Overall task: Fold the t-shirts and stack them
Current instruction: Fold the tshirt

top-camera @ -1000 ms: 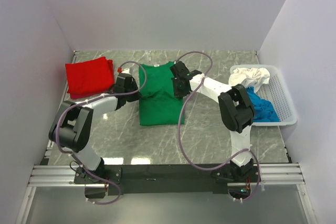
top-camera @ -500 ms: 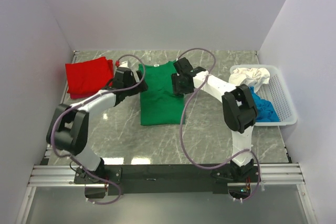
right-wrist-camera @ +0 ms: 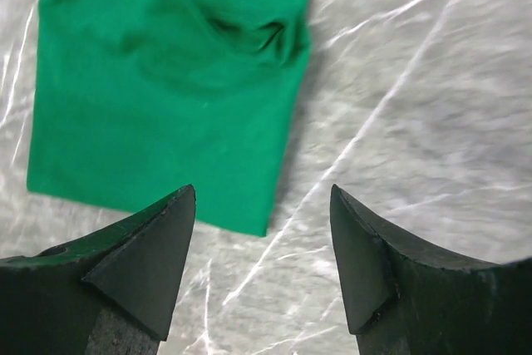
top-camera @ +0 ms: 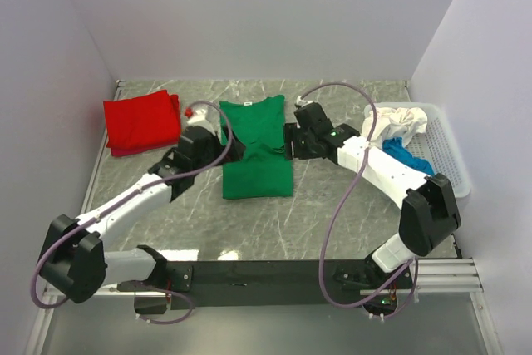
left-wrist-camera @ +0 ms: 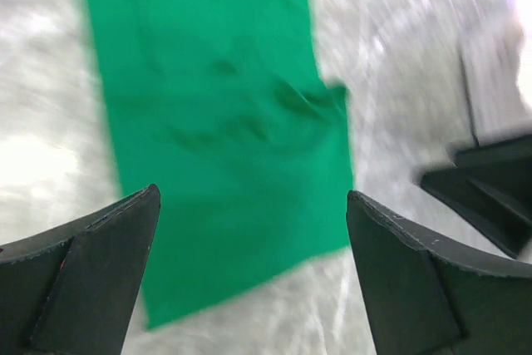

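**A:** T-shirts – how many are done?

**B:** Start close to the arms. The left gripper (left-wrist-camera: 251, 197) is open wide and holds nothing. The right gripper (right-wrist-camera: 261, 190) is only partly open and empty.

**A:** Where are they?

**B:** One on each side of the green t-shirt (top-camera: 256, 155). The left one is by its left edge and the right one is by its right edge. They look a bit above the cloth, but I can't tell for sure.

**A:** And the green one?

**B:** It lies flat in the middle of the table (top-camera: 274, 222). Its sleeves are tucked in, so it is a long, thin shape. The neck, with a small white label (top-camera: 248, 103), points to the far side. I think it is half folded – it still needs to be folded shorter.

**A:** What is farther back?

**B:** The red t-shirt (top-camera: 141, 122) is at the far left, near the wall. It is folded into a neat square. I think that one is done, and the pile starts there.

**A:** Any more?

**B:** Yes. On the right is a white basket (top-camera: 453, 176). A blue t-shirt (top-camera: 407, 160) and a white t-shirt (top-camera: 397, 118) are in it, all scrunched up. Nobody has folded those.

**A:** So lots left?

**B:** I'd say so. Finish the green one, put it on the red one, then do the two in the basket.
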